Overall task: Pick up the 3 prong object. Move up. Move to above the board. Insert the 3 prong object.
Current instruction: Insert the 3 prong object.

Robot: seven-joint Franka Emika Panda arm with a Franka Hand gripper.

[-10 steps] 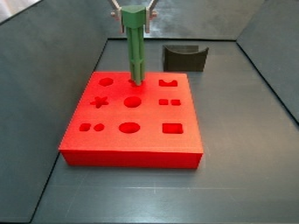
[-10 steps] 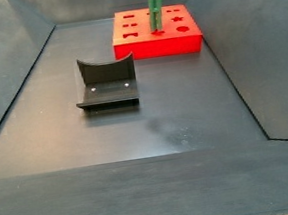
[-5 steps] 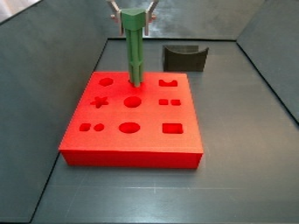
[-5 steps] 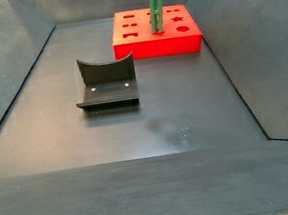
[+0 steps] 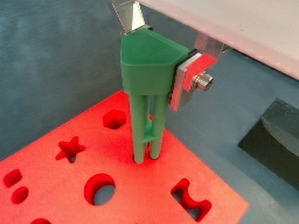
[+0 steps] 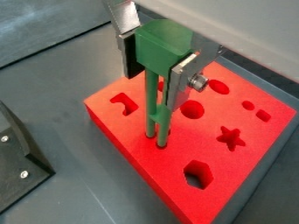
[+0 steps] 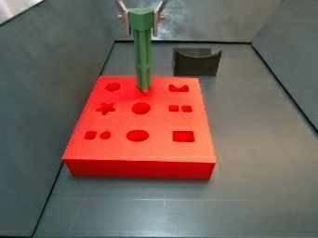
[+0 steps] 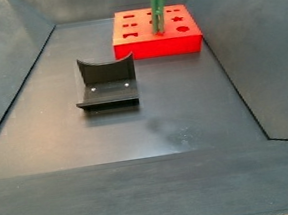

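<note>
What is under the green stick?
Under the 3 prong object, held upright by the gripper, is the red board. Its prong tips meet the board's top; the small holes beneath are covered, so how deep they sit can't be seen.

We see the claw (image 5: 160, 59) near the camera in both wrist views. Its fingers (image 5: 190, 77) are flat silver plates. One carries a round silver screw (image 6: 198, 84).

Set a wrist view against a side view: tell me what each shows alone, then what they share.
Only the wrist view clearly shows the separate prongs of the 3 prong object. Only the side view shows the fixture whole, standing apart from the board on the floor. Both show the green piece upright with its lower end at the red board.
</note>
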